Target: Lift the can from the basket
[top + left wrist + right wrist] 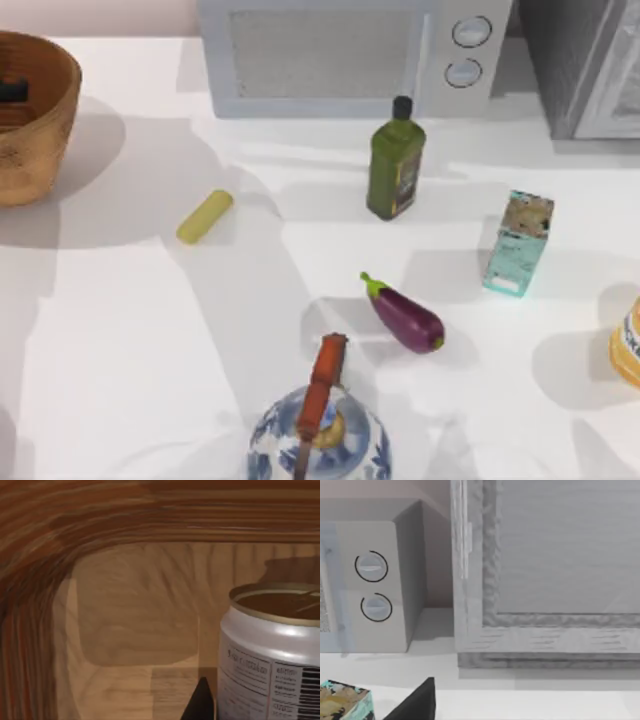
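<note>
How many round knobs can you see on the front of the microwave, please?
2. On the microwave at the back of the table, both sit on its right-hand panel: the upper knob and the lower knob directly beneath it. No more are visible.

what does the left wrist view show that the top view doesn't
Left wrist view alone: the can standing upright inside the basket, beside a dark fingertip of the left gripper. Top view alone: oil bottle, eggplant, yellow-green cylinder, teal carton, microwave, blue-and-white teapot. Both: the basket, its inner wall from close up.
</note>
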Robot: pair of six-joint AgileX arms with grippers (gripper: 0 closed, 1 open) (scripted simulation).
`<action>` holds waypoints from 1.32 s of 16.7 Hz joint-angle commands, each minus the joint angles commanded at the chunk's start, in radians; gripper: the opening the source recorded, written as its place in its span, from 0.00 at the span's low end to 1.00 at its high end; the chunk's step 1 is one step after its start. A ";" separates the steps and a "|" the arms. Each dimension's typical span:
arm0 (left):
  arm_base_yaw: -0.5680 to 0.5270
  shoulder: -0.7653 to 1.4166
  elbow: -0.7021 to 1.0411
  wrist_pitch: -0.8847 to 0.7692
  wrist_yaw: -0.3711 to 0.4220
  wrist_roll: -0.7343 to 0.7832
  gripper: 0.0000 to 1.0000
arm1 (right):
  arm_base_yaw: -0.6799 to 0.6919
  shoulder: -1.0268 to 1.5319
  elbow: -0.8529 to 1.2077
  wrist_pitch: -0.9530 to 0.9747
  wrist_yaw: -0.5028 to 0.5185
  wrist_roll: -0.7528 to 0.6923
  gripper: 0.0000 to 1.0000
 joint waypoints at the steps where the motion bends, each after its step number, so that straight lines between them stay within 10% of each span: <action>1: -0.002 -0.041 -0.033 0.022 -0.001 -0.004 0.00 | 0.000 0.000 0.000 0.000 0.000 0.000 1.00; 22: -0.158 -2.155 -1.909 0.969 -0.059 -0.170 0.00 | 0.000 0.000 0.000 0.000 0.000 0.000 1.00</action>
